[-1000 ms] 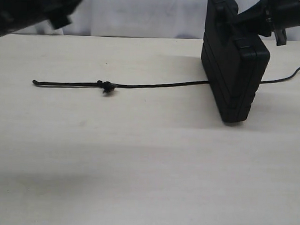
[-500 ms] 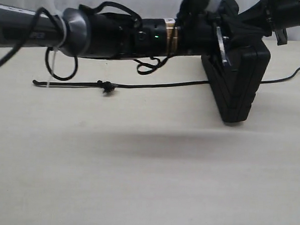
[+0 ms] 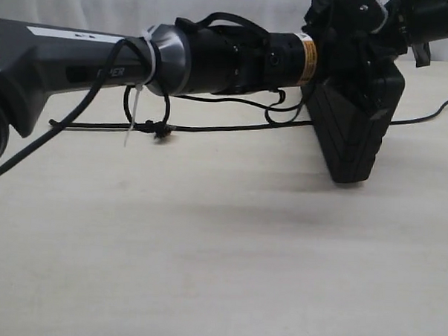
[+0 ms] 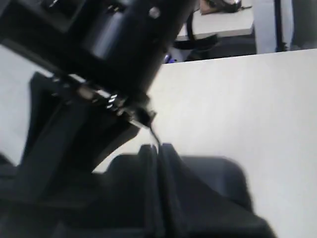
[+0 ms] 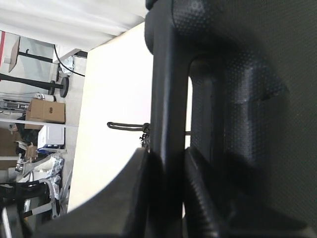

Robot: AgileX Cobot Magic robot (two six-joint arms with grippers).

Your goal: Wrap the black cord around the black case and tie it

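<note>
Right gripper (image 5: 166, 166) clenched on the handle (image 5: 166, 74) of the tilted black case (image 3: 356, 122); left gripper (image 4: 159, 158) closed, near its top; black cord (image 3: 226, 128) lying along the tabletop (image 3: 205, 256).

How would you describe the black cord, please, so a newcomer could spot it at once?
On the table, the black cord runs leftward from the standing black case. Unlike the smooth cables hanging off the arm, it carries a tufted knot.

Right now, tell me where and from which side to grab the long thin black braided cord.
Probably pinch the long black braided cord beside its knot, coming straight down and closing across it: it lies flat on the pale table, and the knot could stop slipping.
</note>
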